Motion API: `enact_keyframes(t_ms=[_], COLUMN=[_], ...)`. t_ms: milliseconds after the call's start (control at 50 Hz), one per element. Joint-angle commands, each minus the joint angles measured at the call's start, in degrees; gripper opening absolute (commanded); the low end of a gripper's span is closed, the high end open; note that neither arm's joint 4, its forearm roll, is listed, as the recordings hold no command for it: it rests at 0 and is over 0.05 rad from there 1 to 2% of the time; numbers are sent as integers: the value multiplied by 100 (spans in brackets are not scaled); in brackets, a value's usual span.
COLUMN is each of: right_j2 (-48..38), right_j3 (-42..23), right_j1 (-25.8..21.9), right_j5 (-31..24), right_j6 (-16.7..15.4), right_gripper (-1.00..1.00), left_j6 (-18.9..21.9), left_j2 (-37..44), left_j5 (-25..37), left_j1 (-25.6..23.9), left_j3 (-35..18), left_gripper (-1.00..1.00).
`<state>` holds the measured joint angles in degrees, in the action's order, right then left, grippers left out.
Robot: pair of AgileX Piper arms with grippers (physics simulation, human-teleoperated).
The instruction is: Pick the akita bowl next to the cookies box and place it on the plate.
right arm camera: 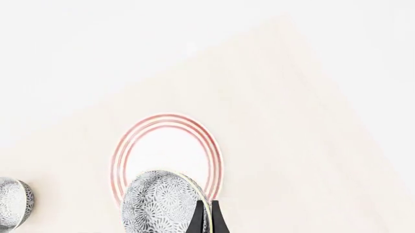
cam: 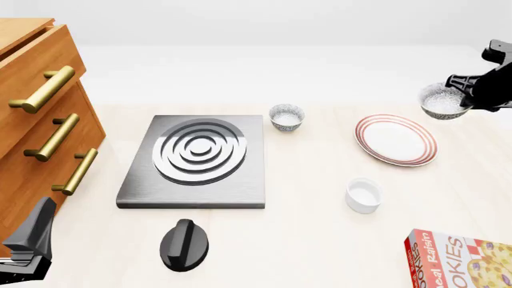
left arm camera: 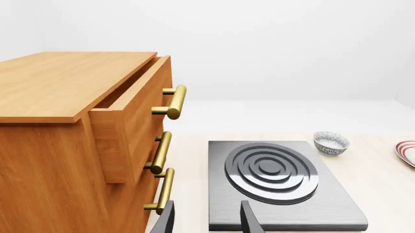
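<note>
A: Carrying phase, by my read. Front view: right gripper [cam: 466, 95] has the akita bowl [cam: 445, 101] up off the table [cam: 320, 240], at the far right, just beyond and right of the plate [cam: 397, 140]. Bowl isn't over the plate yet.

B: Grip state?

A: Fingers clamped on the bowl's rim, pinching the wall. Bowl looks tilted a little, mouth mostly up. Cookies box [cam: 462, 262] sits at the near right corner, well apart from the bowl now. The second speckled bowl [cam: 286, 117] is by the stove plate [cam: 196, 159], untouched; white cup [cam: 363, 195] stands near the plate's near side.

B: Right wrist view?

A: Same story. Fingers [right arm camera: 214, 218] are nearly together with the bowl rim between them, patterned inside of the akita bowl [right arm camera: 162, 204] facing the camera. Plate [right arm camera: 167, 155] lies beyond it, bare. The other bowl [right arm camera: 13, 201] is at the frame's edge.

B: Next move?

A: I'd say shift left and toward the near side until centred over the plate, level the bowl, lower, then release. Risk: rim pinch lets it swing or drop tilted.

B: Left arm?

A: Left wrist view: left gripper [left arm camera: 206, 218] spread apart, holding nothing, parked beside the drawer cabinet [left arm camera: 71, 145] facing the stove plate [left arm camera: 279, 179]. Front view shows it low at the near left [cam: 28, 240].
</note>
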<state>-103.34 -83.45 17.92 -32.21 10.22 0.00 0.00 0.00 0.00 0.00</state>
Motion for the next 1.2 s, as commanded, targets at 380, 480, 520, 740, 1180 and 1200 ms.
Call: enact_keyframes(t_ms=[380, 480, 520, 740, 1180, 1200], right_j2=[-94, -92, -79, -212, -498, -503], right_j3=[341, 494, 518, 795, 882, 875], right_j1=[-411, -510, -513, -575, -472, -477], right_j5=[404, 529, 559, 834, 1153, 1160], right_j6=[874, 1053, 1057, 1422, 1799, 1814], right_gripper=[-100, -100, -100, -100, -100, -100], left_j6=[0, 0, 0, 0, 0, 0], left_j2=[0, 0, 0, 0, 0, 0], left_j5=[0, 0, 0, 0, 0, 0], left_j1=[0, 0, 0, 0, 0, 0], left_j3=[0, 0, 0, 0, 0, 0], left_gripper=[100, 100, 100, 100, 100, 100])
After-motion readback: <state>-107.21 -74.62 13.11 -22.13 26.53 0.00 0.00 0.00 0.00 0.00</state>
